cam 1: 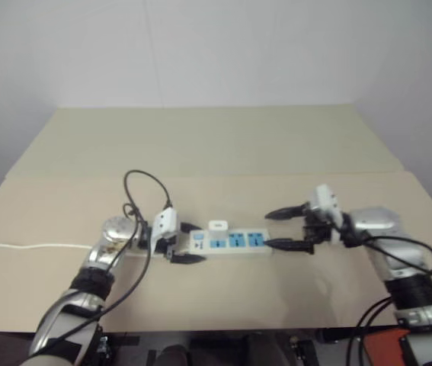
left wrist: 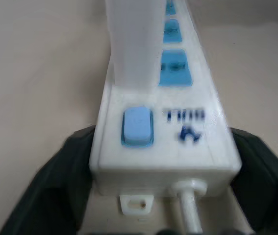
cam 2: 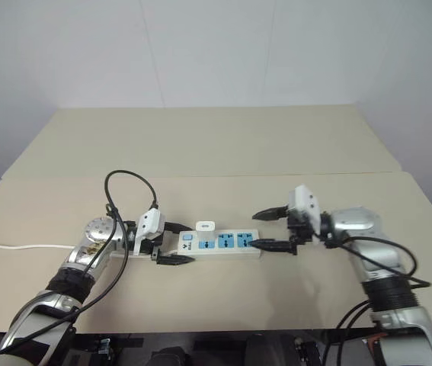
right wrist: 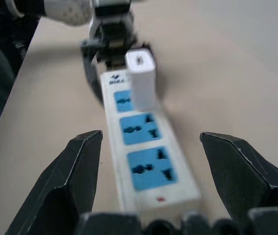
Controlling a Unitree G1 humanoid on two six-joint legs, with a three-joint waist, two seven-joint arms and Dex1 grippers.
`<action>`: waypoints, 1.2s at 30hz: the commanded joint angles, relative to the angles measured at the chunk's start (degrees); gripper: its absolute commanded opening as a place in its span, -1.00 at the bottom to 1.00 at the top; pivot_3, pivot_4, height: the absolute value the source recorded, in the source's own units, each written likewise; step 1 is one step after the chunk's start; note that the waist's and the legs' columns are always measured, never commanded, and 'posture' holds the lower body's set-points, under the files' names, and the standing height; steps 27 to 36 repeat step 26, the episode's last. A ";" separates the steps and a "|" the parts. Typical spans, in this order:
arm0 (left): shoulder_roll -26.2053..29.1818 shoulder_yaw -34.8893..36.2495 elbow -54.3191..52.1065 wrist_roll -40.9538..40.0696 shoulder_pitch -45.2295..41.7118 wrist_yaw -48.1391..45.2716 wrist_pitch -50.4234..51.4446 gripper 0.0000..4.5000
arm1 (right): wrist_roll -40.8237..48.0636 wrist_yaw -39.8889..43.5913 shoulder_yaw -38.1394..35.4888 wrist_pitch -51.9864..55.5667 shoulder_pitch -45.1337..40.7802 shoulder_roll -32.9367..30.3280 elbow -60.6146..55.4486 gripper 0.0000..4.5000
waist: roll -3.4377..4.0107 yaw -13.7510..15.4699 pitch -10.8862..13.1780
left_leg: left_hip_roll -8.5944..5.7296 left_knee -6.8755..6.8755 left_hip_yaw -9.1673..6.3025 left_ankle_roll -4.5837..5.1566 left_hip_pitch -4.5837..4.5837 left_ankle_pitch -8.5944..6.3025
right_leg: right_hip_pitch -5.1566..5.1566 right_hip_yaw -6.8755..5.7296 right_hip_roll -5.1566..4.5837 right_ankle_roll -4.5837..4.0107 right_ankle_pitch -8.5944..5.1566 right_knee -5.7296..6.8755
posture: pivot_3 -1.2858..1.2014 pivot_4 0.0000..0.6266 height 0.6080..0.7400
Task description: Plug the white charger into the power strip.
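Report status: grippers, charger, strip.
Both grippers open: left straddling strip end, right off its far end. Charger upright in the strip. Nothing in the way.

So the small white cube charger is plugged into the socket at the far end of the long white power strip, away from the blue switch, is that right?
Not quite. The small white cube charger is plugged into the long white power strip, but in the socket right next to the blue switch. The right wrist view shows it, with the two sockets beyond it free.
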 commanded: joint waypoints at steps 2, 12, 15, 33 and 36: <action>1.60 1.69 -4.63 -2.14 -0.11 -2.23 2.34 0.98 | 2.02 -0.13 -4.07 1.35 1.85 -2.17 -2.24 0.70 | -0.04 0.09 0.09 | 0.00 0.00 0.01 0.00 -0.01 0.00 | 0.00 0.01 -0.01 0.00 0.00 -0.01 | 0.03 -0.52 1.00; 18.81 11.89 -25.44 -14.26 1.14 -9.65 17.48 0.98 | 6.01 -0.62 -14.15 4.14 10.26 -7.52 -7.09 0.70 | 0.04 0.57 1.06 | 0.01 -0.07 0.04 0.00 -0.08 0.00 | -0.10 0.02 -0.05 0.05 -0.03 -0.06 | 0.03 -0.52 1.00; 24.55 14.40 -21.78 -11.40 0.60 -10.15 13.73 0.98 | 6.54 -1.52 -18.03 4.08 14.32 -9.11 -8.40 0.70 | 0.04 0.96 1.22 | 0.01 -0.09 0.04 0.00 -0.09 -0.01 | -0.10 0.00 -0.04 0.07 -0.04 -0.08 | 0.03 -0.52 1.00; 23.95 16.71 -23.82 -10.88 7.54 -3.15 14.80 0.98 | 5.66 -5.63 -27.72 2.50 28.16 -10.07 -12.96 0.70 | -0.01 1.30 1.34 | 0.00 -0.09 0.08 -0.01 -0.11 -0.01 | -0.07 0.00 -0.08 0.09 -0.06 -0.11 | 0.03 -0.52 1.00; 23.95 16.71 -23.82 -10.88 7.54 -3.15 14.80 0.98 | 5.66 -5.63 -27.72 2.50 28.16 -10.07 -12.96 0.70 | -0.01 1.30 1.34 | 0.00 -0.09 0.08 -0.01 -0.11 -0.01 | -0.07 0.00 -0.08 0.09 -0.06 -0.11 | 0.03 -0.52 1.00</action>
